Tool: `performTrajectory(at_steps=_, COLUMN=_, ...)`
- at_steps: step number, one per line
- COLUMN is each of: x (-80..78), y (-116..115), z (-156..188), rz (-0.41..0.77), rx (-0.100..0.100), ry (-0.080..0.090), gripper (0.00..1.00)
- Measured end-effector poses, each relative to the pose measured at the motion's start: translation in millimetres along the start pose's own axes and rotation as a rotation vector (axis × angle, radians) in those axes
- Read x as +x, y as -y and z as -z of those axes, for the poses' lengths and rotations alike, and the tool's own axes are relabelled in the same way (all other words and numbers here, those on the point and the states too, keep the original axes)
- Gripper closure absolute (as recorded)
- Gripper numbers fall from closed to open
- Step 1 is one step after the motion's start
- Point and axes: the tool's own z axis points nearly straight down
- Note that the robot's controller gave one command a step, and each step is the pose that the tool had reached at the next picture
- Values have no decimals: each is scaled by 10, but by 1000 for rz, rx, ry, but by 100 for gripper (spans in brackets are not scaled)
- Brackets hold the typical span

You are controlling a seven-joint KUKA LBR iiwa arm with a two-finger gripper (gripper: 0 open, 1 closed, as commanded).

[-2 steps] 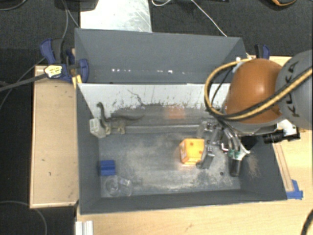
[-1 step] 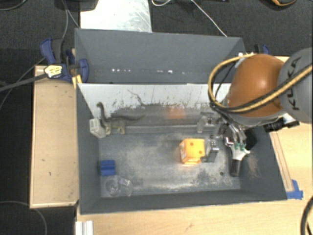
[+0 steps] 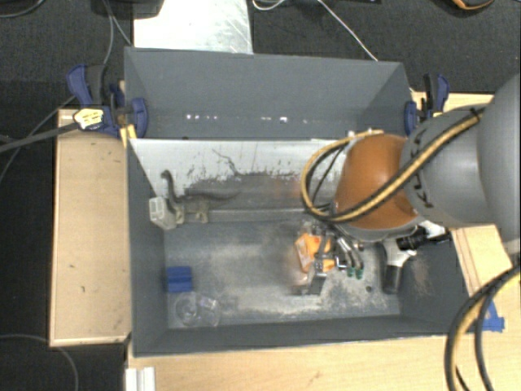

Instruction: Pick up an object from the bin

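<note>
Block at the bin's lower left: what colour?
The block is blue, in the camera view.

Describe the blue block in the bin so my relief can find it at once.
Look into the grey bin, at the lower-left corner of its floor in the camera view. The small blue block lies there, just above a clear plastic piece; nothing else on the floor is blue.

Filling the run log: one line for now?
arm: gripper low in bin | at gripper: orange object, right of centre | left side: blue block
</note>
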Motion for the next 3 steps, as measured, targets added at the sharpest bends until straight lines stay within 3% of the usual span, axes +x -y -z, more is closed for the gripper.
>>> performTrajectory(at_steps=1, x=-273, y=164, z=159, rz=-57, rx=-4, ry=21, gripper=0)
performTrajectory(at_steps=2, x=-345, y=472, z=33, rz=111, rx=0, ry=0, gripper=100)
performTrajectory(at_steps=3, x=-345, y=472, z=34, rz=109, rx=0, ry=0, gripper=100)
